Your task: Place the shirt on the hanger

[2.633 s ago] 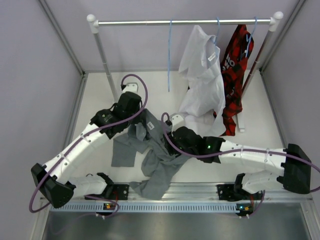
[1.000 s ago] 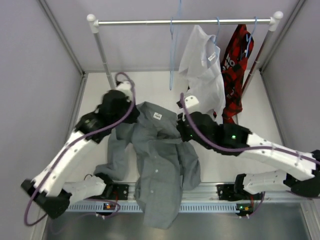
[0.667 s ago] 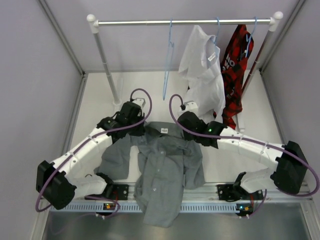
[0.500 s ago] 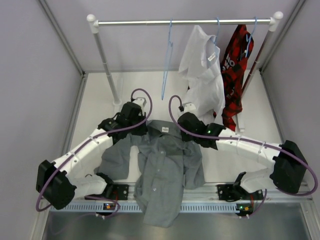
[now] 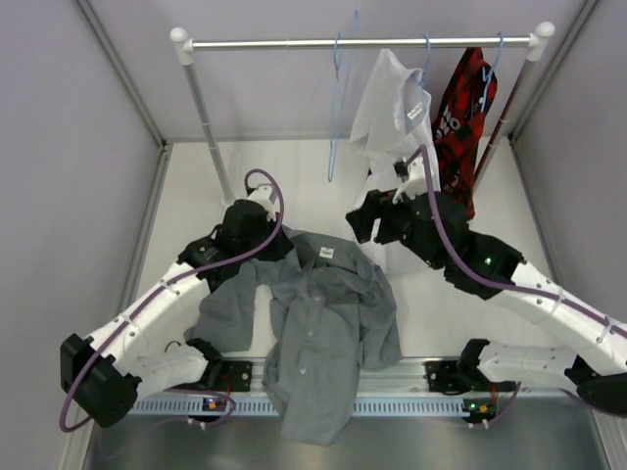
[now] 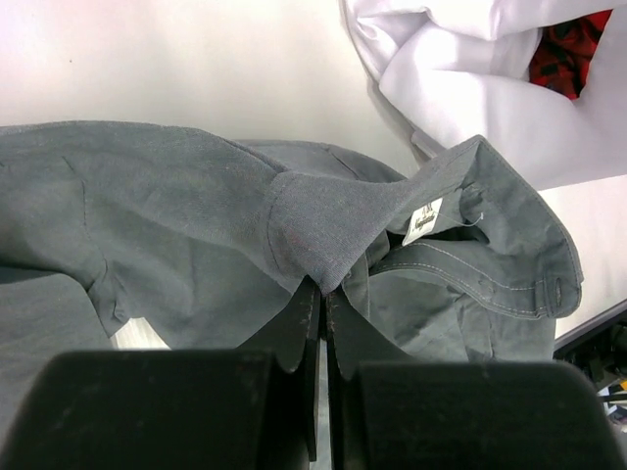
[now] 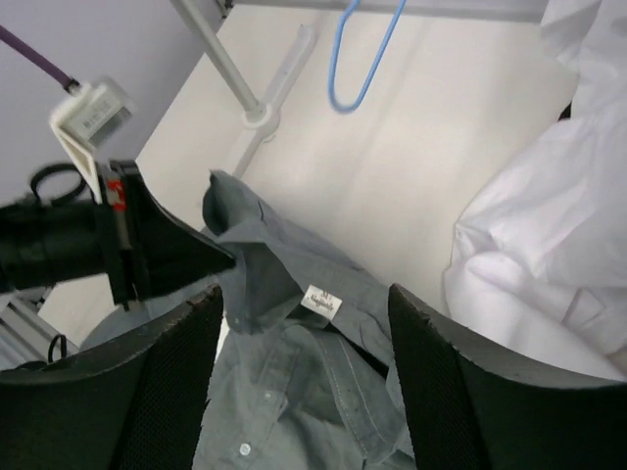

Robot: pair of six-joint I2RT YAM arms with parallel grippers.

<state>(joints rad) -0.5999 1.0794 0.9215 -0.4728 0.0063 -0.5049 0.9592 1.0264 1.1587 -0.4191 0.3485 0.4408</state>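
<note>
The grey shirt (image 5: 318, 323) lies spread on the table, collar toward the rail and tail over the front edge. My left gripper (image 5: 276, 242) is shut on its left collar and shoulder fabric (image 6: 318, 230). My right gripper (image 5: 364, 220) is open and empty, raised above and to the right of the collar. The shirt's collar and white label (image 7: 321, 302) show between the right fingers. The light-blue hanger (image 5: 336, 108) hangs bare on the rail, and its lower loop shows in the right wrist view (image 7: 362, 59).
A rail (image 5: 294, 43) on two posts spans the back. A white shirt (image 5: 397, 127) and a red-and-black shirt (image 5: 458, 117) hang on it at the right. The left post (image 5: 206, 117) stands behind my left gripper. The white shirt also shows in the left wrist view (image 6: 470, 88).
My right gripper has let go of the shirt's right collar and risen toward the back right. The shirt, lifted and spread earlier, now lies on the table. The hanger swings slightly.
</note>
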